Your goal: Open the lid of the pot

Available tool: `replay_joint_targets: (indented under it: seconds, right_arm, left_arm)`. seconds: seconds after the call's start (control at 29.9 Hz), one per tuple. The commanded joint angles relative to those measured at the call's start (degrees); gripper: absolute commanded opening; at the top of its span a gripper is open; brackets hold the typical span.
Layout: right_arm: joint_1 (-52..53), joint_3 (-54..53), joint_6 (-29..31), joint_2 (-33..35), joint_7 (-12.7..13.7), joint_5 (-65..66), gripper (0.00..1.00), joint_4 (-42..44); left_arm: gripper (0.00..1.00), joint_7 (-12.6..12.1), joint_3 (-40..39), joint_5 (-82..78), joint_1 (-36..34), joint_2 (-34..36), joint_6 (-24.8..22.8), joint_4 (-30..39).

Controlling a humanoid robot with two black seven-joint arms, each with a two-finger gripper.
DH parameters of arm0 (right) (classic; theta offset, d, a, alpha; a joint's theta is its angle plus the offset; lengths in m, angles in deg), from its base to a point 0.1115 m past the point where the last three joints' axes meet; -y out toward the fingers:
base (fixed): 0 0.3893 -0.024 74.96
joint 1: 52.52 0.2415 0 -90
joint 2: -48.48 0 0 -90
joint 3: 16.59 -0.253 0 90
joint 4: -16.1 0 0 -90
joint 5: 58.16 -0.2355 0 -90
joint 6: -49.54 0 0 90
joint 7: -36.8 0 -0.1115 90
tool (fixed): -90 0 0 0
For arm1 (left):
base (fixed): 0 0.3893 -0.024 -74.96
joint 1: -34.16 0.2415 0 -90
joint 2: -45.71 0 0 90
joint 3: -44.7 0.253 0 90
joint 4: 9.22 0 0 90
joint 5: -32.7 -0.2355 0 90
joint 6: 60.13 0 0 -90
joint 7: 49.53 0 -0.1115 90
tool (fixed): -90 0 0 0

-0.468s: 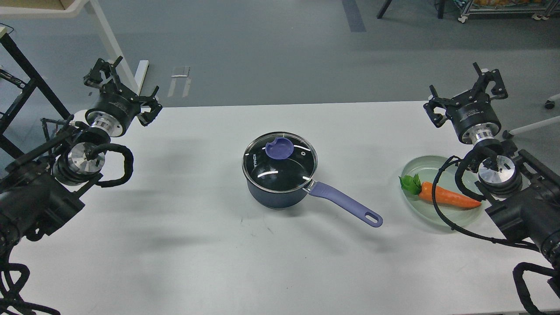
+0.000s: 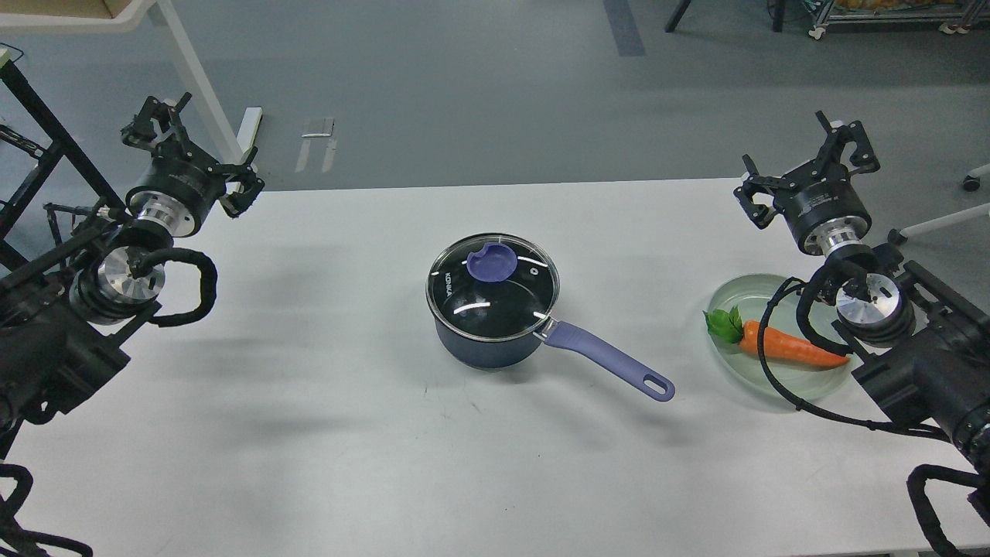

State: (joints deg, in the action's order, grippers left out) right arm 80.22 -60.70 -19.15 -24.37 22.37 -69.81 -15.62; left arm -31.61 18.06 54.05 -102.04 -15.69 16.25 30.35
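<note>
Glass lid (image 2: 492, 288) sits on the pot (image 2: 487, 344), both grippers, left (image 2: 190, 158) and right (image 2: 807, 168), spread empty well either side.

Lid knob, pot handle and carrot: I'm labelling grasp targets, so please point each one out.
lid knob (image 2: 492, 263), head view, centre of the purple knob.
pot handle (image 2: 611, 360), head view, middle of the lavender shaft.
carrot (image 2: 789, 348), head view, orange body.

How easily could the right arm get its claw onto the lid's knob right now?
Probably easily: the right claw is open, the knob sits exposed on the lid, and only bare table lies between.
</note>
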Motion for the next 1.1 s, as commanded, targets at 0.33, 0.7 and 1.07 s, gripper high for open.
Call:
replay_joint_targets:
  seconds: [0.33,0.7,1.07]
  right_arm:
    - [14.8,27.4,-9.7,11.9,0.0,15.3,1.0,-16.9]
    - [33.6,51.1,-10.9,21.9,-0.2,34.0,1.0,-35.3]
    - [50.4,74.0,-10.9,21.8,-0.6,61.4,0.99,-49.6]
  left_arm:
    - [1.0,-0.1,0.4,-5.1,-0.1,-0.3,-0.3,-0.7]
    - [1.0,-0.2,0.7,-5.3,0.0,-0.5,0.0,0.0]
    - [1.0,-0.3,0.6,-9.0,-0.2,-0.1,0.2,0.1]
